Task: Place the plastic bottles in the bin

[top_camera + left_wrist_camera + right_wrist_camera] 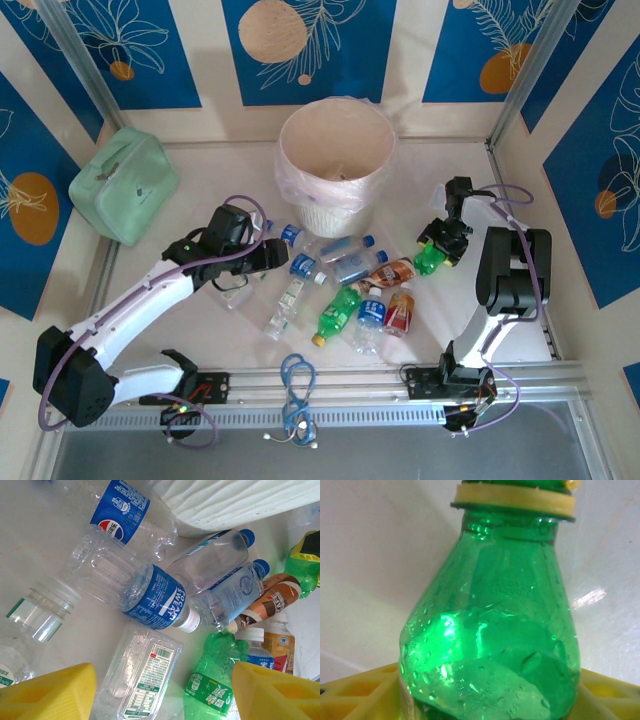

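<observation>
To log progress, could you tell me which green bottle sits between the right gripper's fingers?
The green bottle right of the pile, at the right gripper; the other green bottle lies within the pile.

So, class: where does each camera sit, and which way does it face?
Top external: high behind, looking down at left gripper, right gripper, bin, bottles.
Left wrist: behind left gripper, facing down at bottles past its yellow fingers.
Right wrist: close on green bottle between its fingers.
Shared, top and right wrist: green bottle.
</observation>
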`<state>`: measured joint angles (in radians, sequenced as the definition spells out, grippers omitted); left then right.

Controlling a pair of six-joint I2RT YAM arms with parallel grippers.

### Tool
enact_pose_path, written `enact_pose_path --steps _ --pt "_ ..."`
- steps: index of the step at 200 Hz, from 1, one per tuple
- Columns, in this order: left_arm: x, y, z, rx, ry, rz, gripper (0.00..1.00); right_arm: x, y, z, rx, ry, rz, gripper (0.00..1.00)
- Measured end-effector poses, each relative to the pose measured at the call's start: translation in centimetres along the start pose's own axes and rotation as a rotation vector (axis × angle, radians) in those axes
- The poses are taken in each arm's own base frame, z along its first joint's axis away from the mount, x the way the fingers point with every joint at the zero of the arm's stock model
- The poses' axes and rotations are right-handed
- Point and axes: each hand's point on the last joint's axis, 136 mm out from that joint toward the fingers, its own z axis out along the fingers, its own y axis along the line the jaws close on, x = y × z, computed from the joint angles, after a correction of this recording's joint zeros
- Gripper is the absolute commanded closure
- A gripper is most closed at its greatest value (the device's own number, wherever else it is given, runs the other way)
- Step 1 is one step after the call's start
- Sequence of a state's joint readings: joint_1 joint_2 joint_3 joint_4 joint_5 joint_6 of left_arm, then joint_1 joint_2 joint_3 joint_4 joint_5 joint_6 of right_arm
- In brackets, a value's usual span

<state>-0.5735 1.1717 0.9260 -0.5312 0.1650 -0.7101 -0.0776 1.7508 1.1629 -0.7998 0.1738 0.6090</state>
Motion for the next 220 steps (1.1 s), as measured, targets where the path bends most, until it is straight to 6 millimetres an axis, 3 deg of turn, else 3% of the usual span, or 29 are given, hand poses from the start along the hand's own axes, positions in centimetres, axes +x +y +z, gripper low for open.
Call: enact_pose_path --steps 49,89,122,187,220 --pt "0.0 0.0 0.0 -0.001 0.0 0.0 0.29 0.4 0.8 -2.4 -0.035 -0.061 -0.029 0.38" --pt "0.0 0.2 0.0 -0.008 -0.001 -0.001 0.29 1.4 2.2 -7.2 -0.112 -0.159 -0.078 0.4" --pt "0.0 0.3 0.0 -0.017 -0.005 -0.002 0.29 2.0 4.5 -13.3 -0.206 -0.267 -0.141 0.4" --pt "-0.5 0.7 -0.4 -0.039 -0.04 0.0 0.29 3.8 12.1 -28.7 -0.496 -0.506 -0.302 0.41" --pt "-0.6 1.0 -0.4 -0.054 -0.047 -0.001 0.29 4.6 15.4 -33.8 -0.622 -0.55 -0.353 0.41"
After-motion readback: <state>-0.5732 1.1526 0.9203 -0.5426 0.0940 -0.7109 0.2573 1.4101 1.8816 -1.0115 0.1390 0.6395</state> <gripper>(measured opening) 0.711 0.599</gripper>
